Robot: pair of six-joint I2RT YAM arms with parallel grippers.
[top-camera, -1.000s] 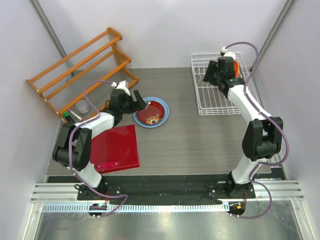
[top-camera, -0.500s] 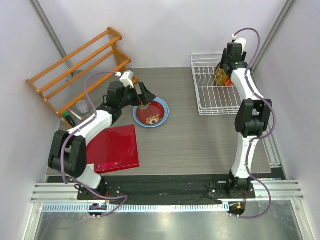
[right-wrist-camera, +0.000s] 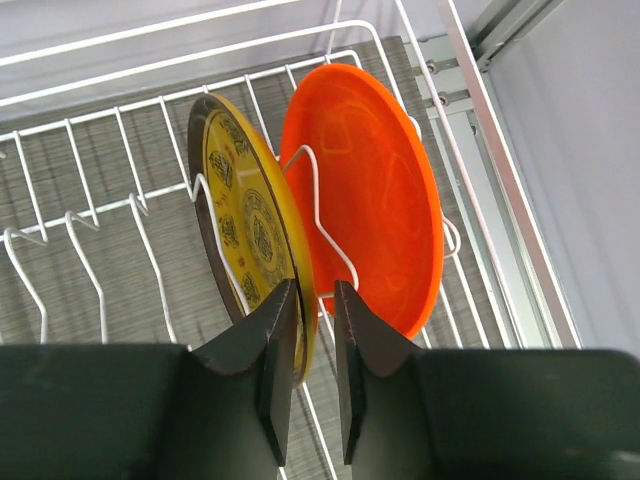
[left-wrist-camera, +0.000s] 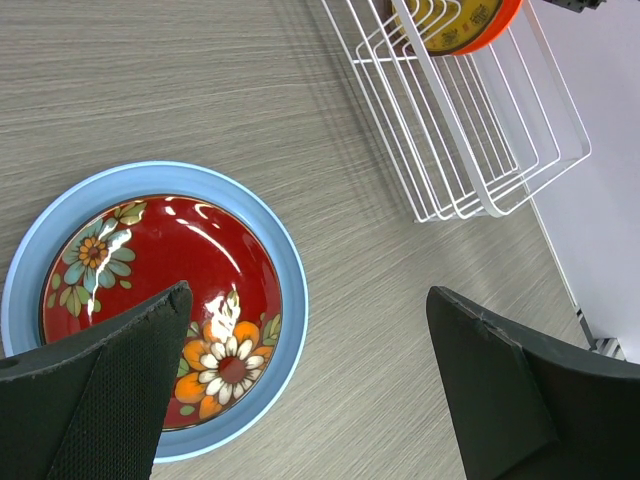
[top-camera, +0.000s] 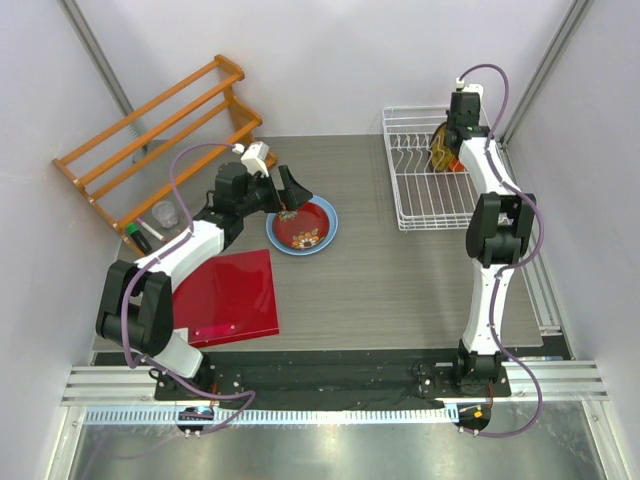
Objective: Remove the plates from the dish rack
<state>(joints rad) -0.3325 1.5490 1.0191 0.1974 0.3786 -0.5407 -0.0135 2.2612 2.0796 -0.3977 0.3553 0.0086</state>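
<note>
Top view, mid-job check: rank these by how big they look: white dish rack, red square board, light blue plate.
1. Dish rack, largest.
2. Red board, somewhat smaller.
3. Light blue plate, clearly smallest.

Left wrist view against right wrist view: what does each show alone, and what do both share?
Left wrist only: the red plate nested in the blue plate on the table, under the open left gripper. Right wrist only: the right gripper straddling the rim of the yellow plate. Both: the dish rack holding the yellow plate and the orange plate.
</note>
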